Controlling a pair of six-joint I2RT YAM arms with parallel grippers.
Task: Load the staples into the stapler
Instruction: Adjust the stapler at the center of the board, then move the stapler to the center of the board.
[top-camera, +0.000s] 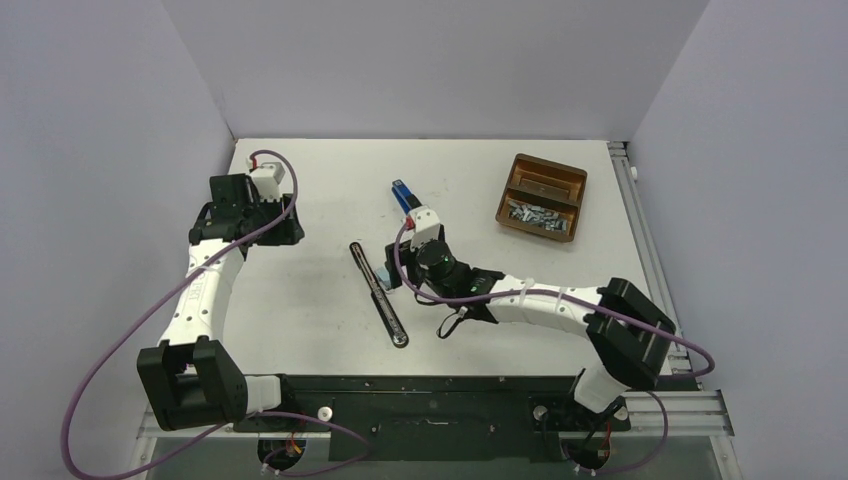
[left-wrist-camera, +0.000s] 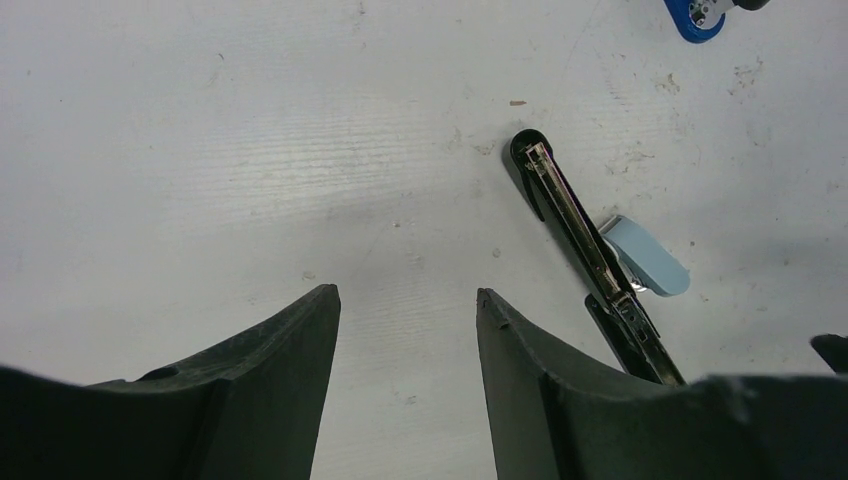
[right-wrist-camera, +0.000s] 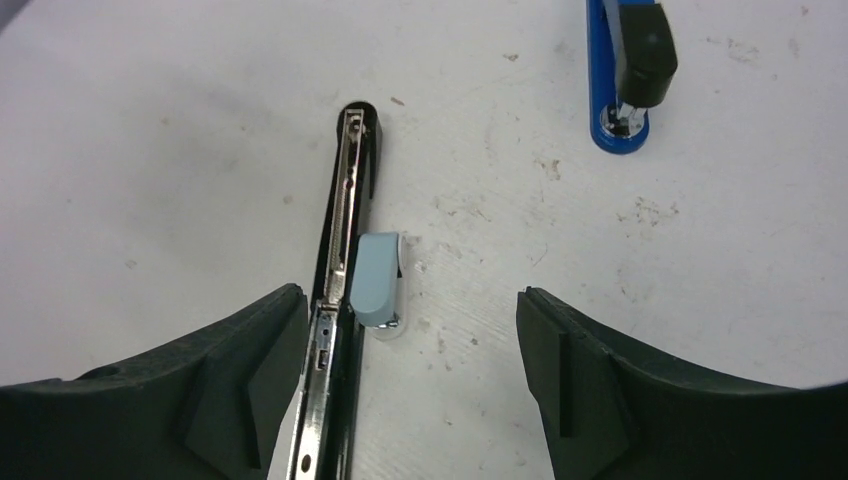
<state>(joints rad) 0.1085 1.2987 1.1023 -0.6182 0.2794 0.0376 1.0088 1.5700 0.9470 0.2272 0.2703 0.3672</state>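
A long black stapler lies opened flat in the middle of the table, its silver magazine channel facing up; it also shows in the left wrist view. A small light-blue stapler lies against its right side. The staples lie as a silver heap in the near compartment of the brown tray at the back right. My right gripper is open and empty, well above the table, its left finger beside the black stapler. My left gripper is open and empty, left of the stapler.
A blue and black stapler stands behind the right gripper, also in the right wrist view. The tray's far compartment holds a brownish block. White walls enclose the table on three sides.
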